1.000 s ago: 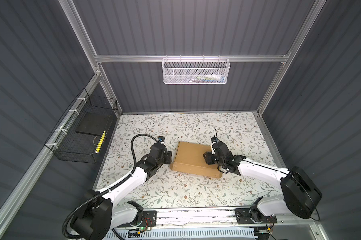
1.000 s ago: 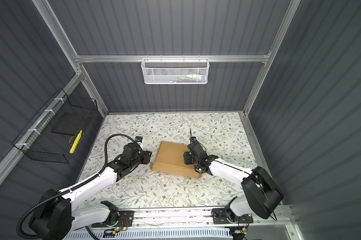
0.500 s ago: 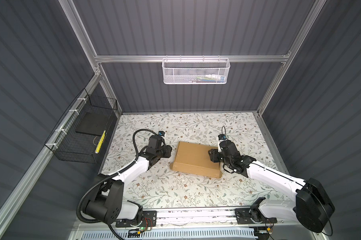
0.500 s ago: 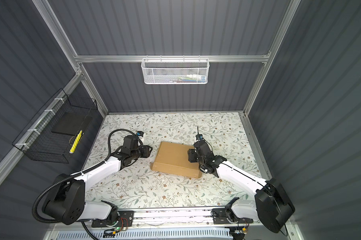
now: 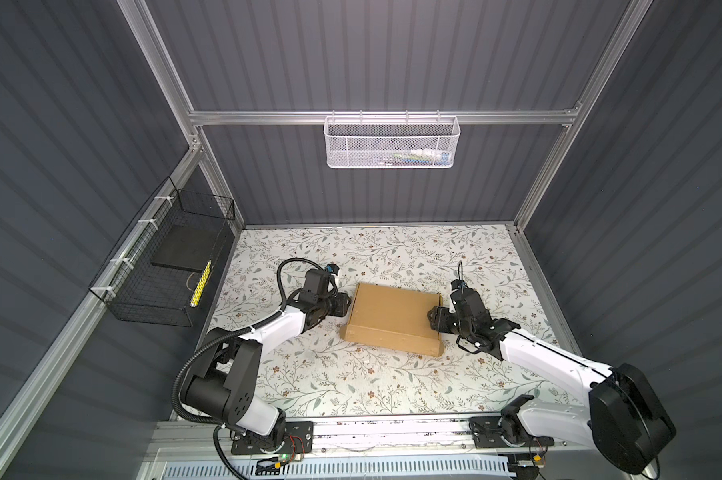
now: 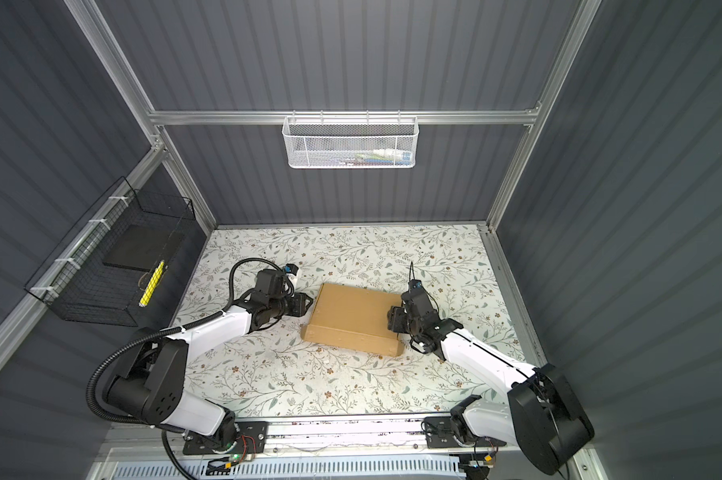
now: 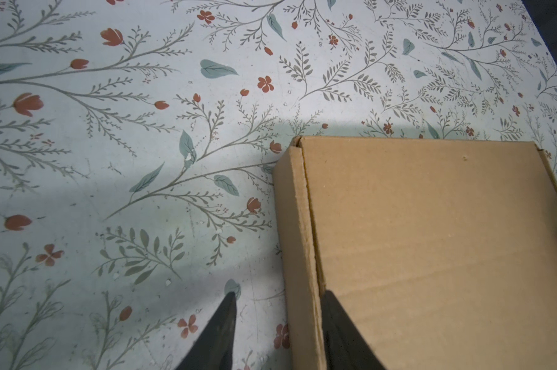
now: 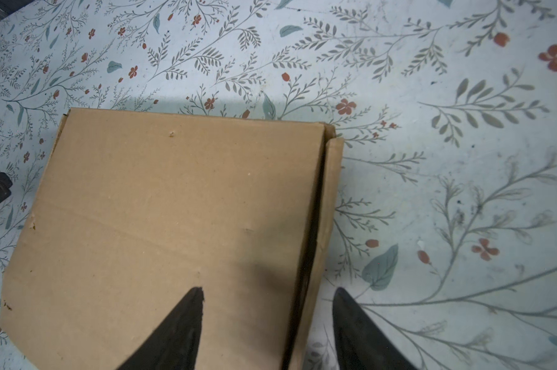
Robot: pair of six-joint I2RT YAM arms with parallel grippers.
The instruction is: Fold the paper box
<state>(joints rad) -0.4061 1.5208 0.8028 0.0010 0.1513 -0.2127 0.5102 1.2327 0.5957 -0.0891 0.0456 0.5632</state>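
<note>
The paper box (image 5: 392,318) (image 6: 351,318) is a shallow brown cardboard mailer, lying closed and flat mid-table. My left gripper (image 5: 344,305) (image 6: 307,307) is low at its left edge. In the left wrist view the box (image 7: 431,240) fills the lower right, and the left gripper (image 7: 278,292) is open astride the side wall. One finger is over the table; the other is at the lid seam. My right gripper (image 5: 432,322) (image 6: 392,320) is at the right edge. In the right wrist view it (image 8: 269,288) is open, one finger over the lid (image 8: 174,208) and one over the table.
A white mesh basket (image 5: 392,143) hangs on the back wall. A black wire basket (image 5: 164,270) hangs on the left wall beside the floral table (image 5: 351,382). Both arm bases sit on the front rail (image 5: 371,428).
My right gripper has slid right, from over the lid to the box's right edge, with its jaws wider apart. My left gripper stays at the left edge, its jaws slightly narrower. The box has not moved.
</note>
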